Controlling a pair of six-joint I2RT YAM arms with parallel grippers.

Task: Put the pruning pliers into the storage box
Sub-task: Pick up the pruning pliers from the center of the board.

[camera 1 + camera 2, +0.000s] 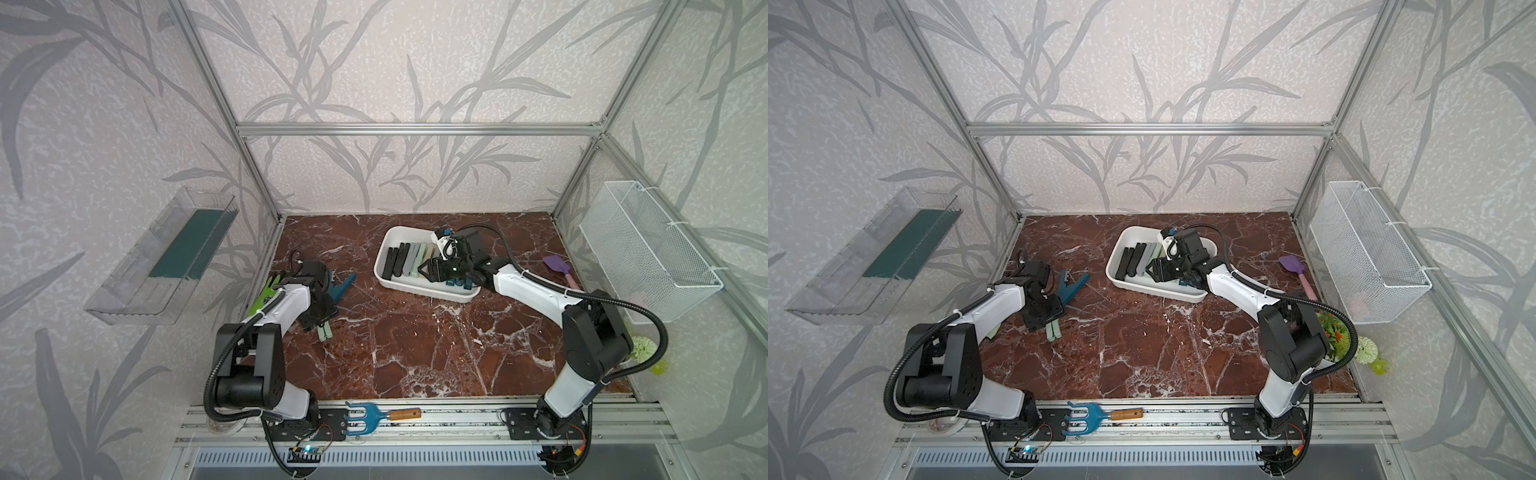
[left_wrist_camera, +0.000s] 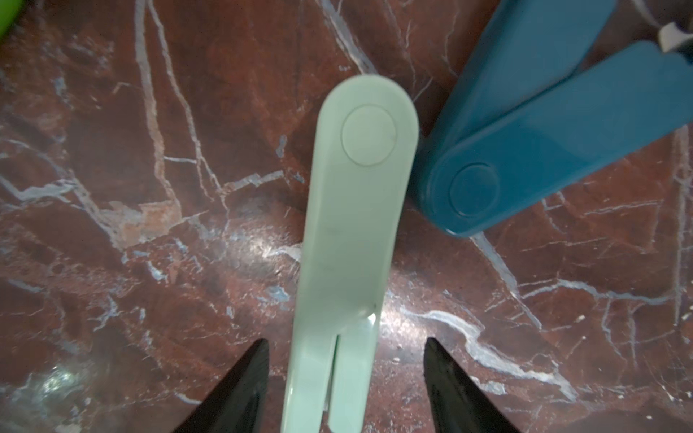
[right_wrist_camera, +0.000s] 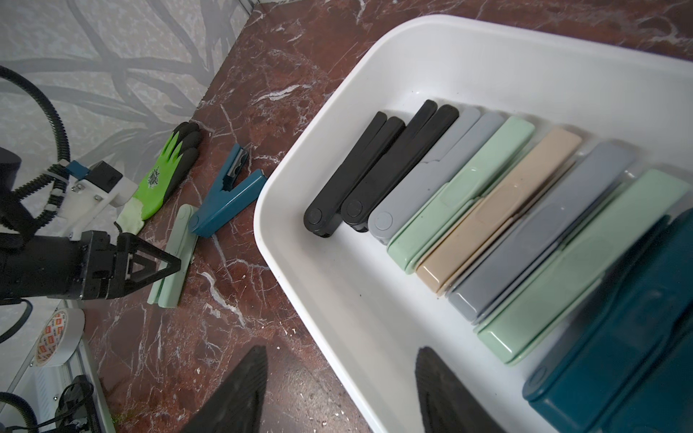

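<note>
The white storage box (image 1: 380,257) (image 3: 285,180) sits at the back of the marble table with several pruning pliers (image 1: 405,259) (image 3: 461,210) side by side in it: black, grey, mint, beige and teal. My right gripper (image 1: 423,270) (image 3: 341,348) hangs open over the box's near rim, nothing between its fingers. On the left, a mint pair of pliers (image 2: 356,225) (image 1: 1054,330) lies flat on the table. My left gripper (image 2: 347,340) (image 1: 322,322) is open astride it, with a gap on each side. A teal pair (image 2: 543,150) (image 1: 343,286) lies spread open, touching its tip.
A green glove (image 3: 168,176) lies by the left wall. A purple spatula (image 1: 559,268) lies right of the box. A blue hand rake (image 1: 374,417) rests on the front rail. A wire basket (image 1: 648,249) hangs on the right wall, a clear bin (image 1: 166,257) on the left one.
</note>
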